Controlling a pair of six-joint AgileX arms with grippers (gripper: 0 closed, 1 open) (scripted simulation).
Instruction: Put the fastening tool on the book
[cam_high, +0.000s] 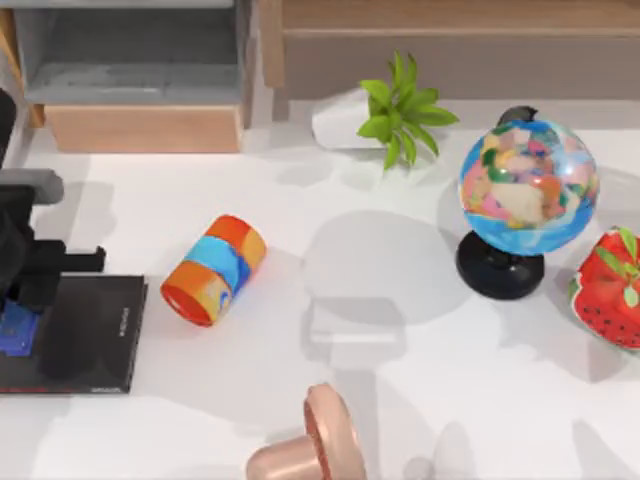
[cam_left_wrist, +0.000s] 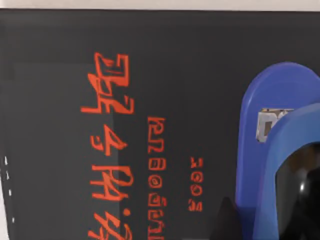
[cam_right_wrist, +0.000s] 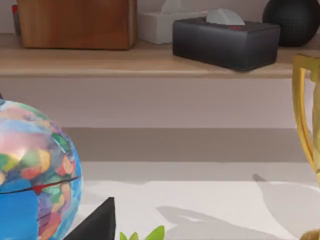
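The white table is carrying everything here. Biggest thing on it is the multicoloured globe on its black stand over on the right, with a strawberry-shaped thing just beside it at the right edge. The black book is lying flat at the left edge, red lettering showing on its cover in the left wrist view. A potted green plant is sitting near the back, and an orange-and-blue striped cylinder is lying on its side just right of the book, not touching it. A pinkish copper-coloured object is poking in at the front edge.

The left gripper is hanging over the book's left part, and the blue stapler is sitting right under it on the cover. Up close the stapler is lying against the black cover, but I honestly can't tell whether the fingers are gripping it or spread apart.

The right arm is parked somewhere by the globe; a dark finger tip is peeking in, can't tell its state either.
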